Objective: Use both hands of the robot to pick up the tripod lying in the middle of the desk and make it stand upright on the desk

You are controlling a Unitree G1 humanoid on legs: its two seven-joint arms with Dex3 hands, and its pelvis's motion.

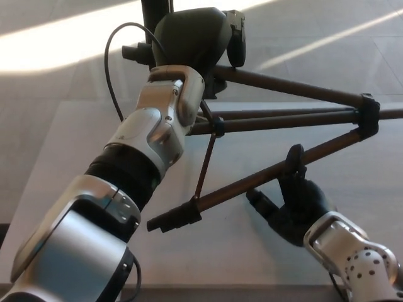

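Tripod looked rigid, top-heavy, legs spread near tabletop far edge | left robot hand hidden at head — grip unclear | right robot hand open under lowest leg — best hold.

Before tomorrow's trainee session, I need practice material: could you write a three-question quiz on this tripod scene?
1. True or false: the right robot hand is at the nearest leg of the dark metal tripod.
2. What does the tripod rest on? A) pale desk B) floor C) chair
3. Fill in: the left robot hand is hidden behind its silver ____.

Key: 1 true; 2 A; 3 wrist.
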